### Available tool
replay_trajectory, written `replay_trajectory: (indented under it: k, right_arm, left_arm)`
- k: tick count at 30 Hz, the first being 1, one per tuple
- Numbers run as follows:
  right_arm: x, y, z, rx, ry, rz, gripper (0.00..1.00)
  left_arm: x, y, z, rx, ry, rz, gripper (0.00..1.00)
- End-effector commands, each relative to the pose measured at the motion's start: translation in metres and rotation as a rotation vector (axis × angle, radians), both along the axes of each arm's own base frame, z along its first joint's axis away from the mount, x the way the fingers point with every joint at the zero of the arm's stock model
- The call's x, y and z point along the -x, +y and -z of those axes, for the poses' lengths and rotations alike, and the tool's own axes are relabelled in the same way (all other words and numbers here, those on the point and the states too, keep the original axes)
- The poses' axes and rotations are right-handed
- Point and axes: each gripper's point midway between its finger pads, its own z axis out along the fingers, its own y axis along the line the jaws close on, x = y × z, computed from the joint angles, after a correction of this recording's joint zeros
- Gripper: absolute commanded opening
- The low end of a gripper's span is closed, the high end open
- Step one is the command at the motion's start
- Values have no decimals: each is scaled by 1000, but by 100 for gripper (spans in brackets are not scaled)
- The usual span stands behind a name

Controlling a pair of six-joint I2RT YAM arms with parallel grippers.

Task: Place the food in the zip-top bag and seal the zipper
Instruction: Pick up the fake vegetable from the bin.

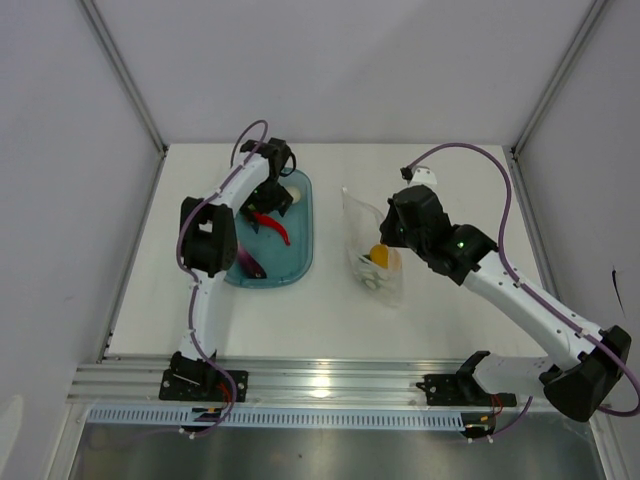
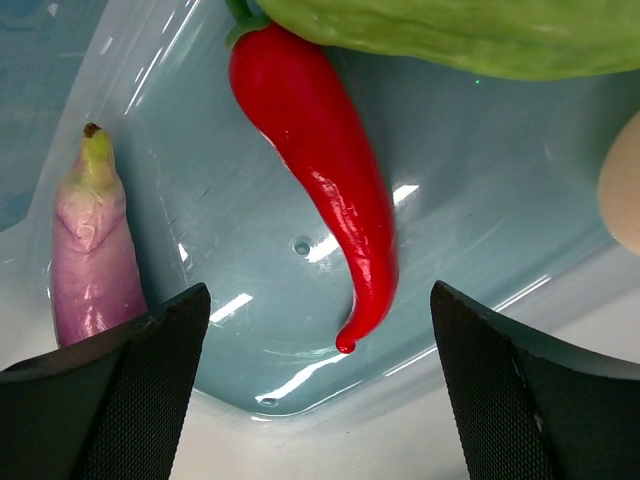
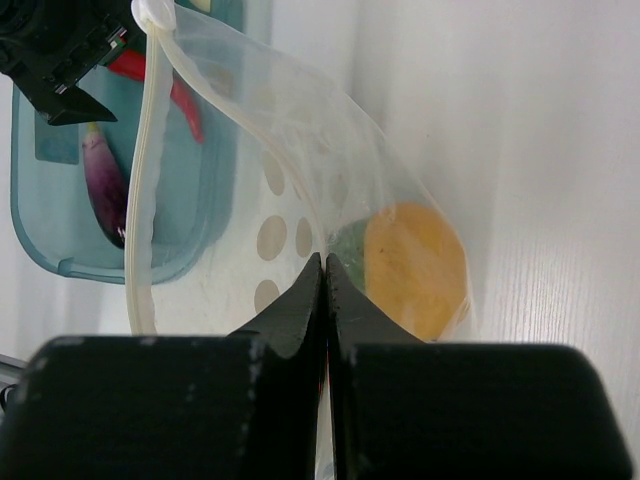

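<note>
"Top external view first: how does the left arm (image 1: 203,300) stand?"

"It rises from its base, bends at the elbow and reaches forward over the teal tub (image 1: 305,250). The left gripper (image 1: 272,203) is tipped down into the tub, its fingers wide apart with nothing between them."

"What lies around that gripper?"

"From the left wrist, the red chili (image 2: 330,190) lies straight ahead, its tip just in front of the gap. The purple piece (image 2: 93,260) lies beside the finger on the left of that view. The light green pod (image 2: 450,35) lies beyond the chili, at its stem end, and the white ball (image 2: 625,185) shows at the right edge. All four are in the tub, whose rim runs just under the fingers."

"And the right arm (image 1: 520,295)?"

"It stretches forward and leftward across the table (image 1: 450,320), wrist bent down. The right gripper (image 3: 325,275) is pinched together on the film of the zip-top bag (image 3: 300,150). The zipper (image 3: 140,200) runs to the left of the fingers. The yellow-orange piece (image 3: 415,265) and dark green pepper (image 3: 348,245) sit inside the bag just beyond the fingertips, touching each other."
</note>
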Motion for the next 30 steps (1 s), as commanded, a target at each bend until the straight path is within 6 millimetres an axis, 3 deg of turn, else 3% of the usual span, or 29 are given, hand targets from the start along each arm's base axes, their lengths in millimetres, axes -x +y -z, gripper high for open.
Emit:
replay_trajectory:
  k: [1,7,22,29,30]
  right_arm:
    - [-2,0,-13,-35,-43,1,0]
    - [-1,-2,-21,-41,-59,2,0]
    - [5,-9,-24,-45,-69,11,0]
    - [10,-16,-29,-53,-85,21,0]
    - [10,-16,-30,-55,-85,22,0]
  left_arm:
    - [3,4,2,-21,1,-30,92]
    - [12,12,-3,-87,21,-110,90]
    - [27,-16,16,-89,78,-69,90]
    - [46,-16,24,-74,96,-122,79]
    - [41,-18,24,-58,65,-123,77]
